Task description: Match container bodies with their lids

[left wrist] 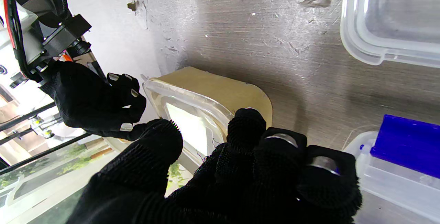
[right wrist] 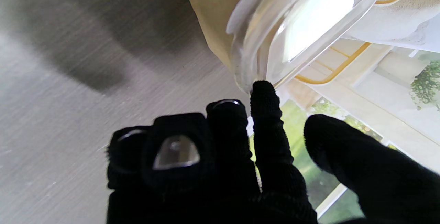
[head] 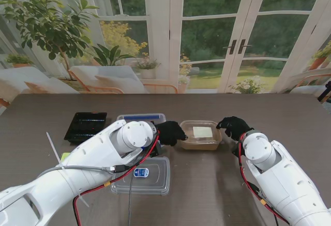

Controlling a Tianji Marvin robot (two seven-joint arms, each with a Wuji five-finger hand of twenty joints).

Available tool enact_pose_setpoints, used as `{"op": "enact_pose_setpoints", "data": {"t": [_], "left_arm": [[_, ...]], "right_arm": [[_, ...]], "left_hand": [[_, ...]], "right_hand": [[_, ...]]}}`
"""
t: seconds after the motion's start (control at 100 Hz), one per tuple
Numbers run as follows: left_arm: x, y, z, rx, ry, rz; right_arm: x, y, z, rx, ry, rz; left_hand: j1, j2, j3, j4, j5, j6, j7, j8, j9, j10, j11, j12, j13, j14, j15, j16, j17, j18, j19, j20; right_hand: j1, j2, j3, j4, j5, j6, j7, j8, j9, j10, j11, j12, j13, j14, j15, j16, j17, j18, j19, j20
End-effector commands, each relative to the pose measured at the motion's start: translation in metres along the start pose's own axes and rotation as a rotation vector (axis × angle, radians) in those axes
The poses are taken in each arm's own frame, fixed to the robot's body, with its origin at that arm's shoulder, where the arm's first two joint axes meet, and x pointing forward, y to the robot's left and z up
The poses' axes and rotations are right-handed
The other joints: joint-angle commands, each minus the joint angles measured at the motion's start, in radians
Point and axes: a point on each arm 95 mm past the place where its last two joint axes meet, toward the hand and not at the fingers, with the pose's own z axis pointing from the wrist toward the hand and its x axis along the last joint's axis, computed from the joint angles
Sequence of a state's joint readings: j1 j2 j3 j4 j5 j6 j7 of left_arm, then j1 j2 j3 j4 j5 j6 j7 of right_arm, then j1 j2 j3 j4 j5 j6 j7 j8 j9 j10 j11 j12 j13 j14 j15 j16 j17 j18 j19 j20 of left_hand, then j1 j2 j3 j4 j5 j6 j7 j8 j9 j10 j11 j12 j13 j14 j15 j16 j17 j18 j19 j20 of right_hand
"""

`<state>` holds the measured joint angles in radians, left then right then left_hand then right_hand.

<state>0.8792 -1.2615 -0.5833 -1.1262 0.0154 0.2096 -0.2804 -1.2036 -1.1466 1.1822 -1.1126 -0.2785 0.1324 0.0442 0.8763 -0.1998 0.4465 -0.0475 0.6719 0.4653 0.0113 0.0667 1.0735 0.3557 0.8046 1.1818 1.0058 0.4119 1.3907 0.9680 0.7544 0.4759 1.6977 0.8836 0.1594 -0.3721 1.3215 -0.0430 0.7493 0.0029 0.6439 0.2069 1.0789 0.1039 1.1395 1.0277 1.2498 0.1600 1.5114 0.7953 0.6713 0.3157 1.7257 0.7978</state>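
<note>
A beige container [head: 200, 142] with a clear lid [head: 202, 132] on top stands at the table's middle. My left hand [head: 170, 132] is at its left end, fingertips [left wrist: 245, 120] against the lid's rim [left wrist: 187, 124] and thumb spread apart over the lid. My right hand [head: 234, 126] is at its right end, with its index fingertip [right wrist: 263, 89] touching the lid's rim [right wrist: 254, 41] and the thumb held apart. Neither hand encloses anything. A clear box with a blue label [head: 142, 175] lies nearer to me. A clear box with blue clips [head: 141, 118] lies behind my left wrist.
A black tray [head: 86, 125] sits at the far left of the table. A yellow-green scrap [head: 64, 156] shows beside my left arm. Glass doors and garden chairs lie beyond the table's far edge.
</note>
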Motion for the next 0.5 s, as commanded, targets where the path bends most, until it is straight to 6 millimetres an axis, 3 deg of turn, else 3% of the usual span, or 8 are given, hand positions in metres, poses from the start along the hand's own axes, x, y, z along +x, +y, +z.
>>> {"op": "enact_pose_setpoints", "data": {"t": [0.0,0.49], "left_arm": [[-0.0149,0.0085,-0.0003,-0.035,-0.035,-0.004],[-0.0154,0.0028,-0.0003,-0.037,-0.021,0.017]], "right_arm": [[-0.0021,-0.0140,-0.0002,0.040,-0.005,0.002],[-0.0013,-0.0139,0.0024,0.041,-0.002,0.003]], "left_hand": [[0.012,0.043,-0.024,-0.026,0.023,0.045,0.038,0.013,-0.015,0.044,-0.006,-0.002,-0.001,0.043,-0.003,0.009,-0.007,0.020,0.013,0.015],[0.010,0.042,-0.026,-0.025,0.032,0.037,0.040,0.014,-0.015,0.042,-0.006,-0.002,-0.001,0.043,-0.004,0.009,-0.008,0.020,0.011,0.017]], "right_hand": [[-0.013,-0.002,0.010,-0.008,0.028,0.022,0.010,0.010,0.000,0.000,0.017,-0.006,-0.009,0.054,0.014,-0.001,0.018,0.022,-0.017,0.021],[-0.012,-0.002,0.007,-0.009,0.026,0.023,0.010,0.010,0.000,0.001,0.017,-0.006,-0.009,0.054,0.014,-0.001,0.017,0.022,-0.018,0.021]]}}
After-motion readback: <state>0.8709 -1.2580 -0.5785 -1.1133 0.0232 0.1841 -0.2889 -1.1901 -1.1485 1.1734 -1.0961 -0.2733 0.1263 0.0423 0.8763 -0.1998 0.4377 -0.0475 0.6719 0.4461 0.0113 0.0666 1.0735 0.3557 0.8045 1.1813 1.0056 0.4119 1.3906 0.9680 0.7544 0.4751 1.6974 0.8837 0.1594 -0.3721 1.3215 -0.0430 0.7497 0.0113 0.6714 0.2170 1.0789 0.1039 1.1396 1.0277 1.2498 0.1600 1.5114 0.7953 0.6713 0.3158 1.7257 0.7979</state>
